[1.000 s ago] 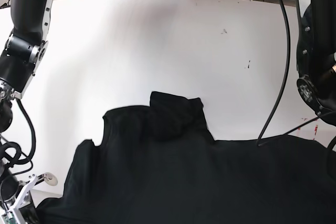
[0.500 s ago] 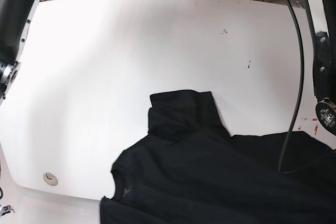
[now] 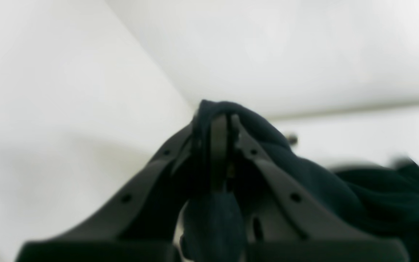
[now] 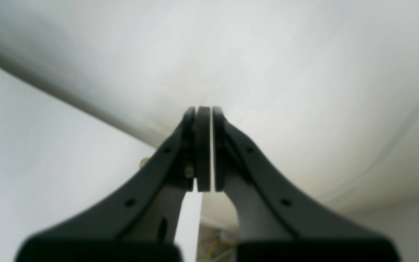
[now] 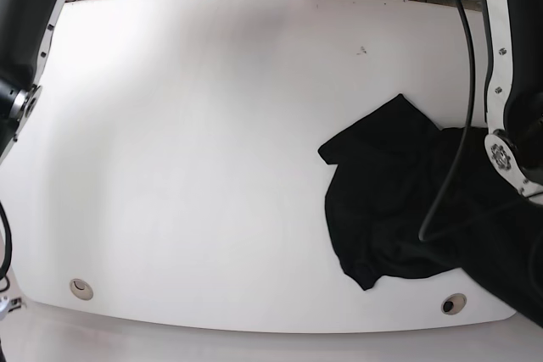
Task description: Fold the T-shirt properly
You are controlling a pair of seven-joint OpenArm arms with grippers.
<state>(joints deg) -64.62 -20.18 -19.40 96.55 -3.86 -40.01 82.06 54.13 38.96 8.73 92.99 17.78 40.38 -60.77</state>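
Observation:
The black T-shirt [image 5: 399,197] lies bunched on the right part of the white table [image 5: 187,142], with one sleeve pointing toward the back and the cloth trailing off to the front right corner. In the left wrist view my left gripper [image 3: 219,118] is shut on a fold of the T-shirt [image 3: 304,171], which drapes over its right finger. In the right wrist view my right gripper [image 4: 204,109] is shut with nothing in it, above bare table. Neither gripper's tips show in the base view.
The left arm's column [image 5: 509,82] and a hanging black cable [image 5: 462,125] stand over the shirt at the right. The right arm [image 5: 25,31] is at the far left edge. Two round grommets [image 5: 81,287] [image 5: 451,303] sit near the front edge.
The shirt went from spread at the front middle to bunched at the right, dragged rightward. The right arm has pulled away to the left, off the shirt.

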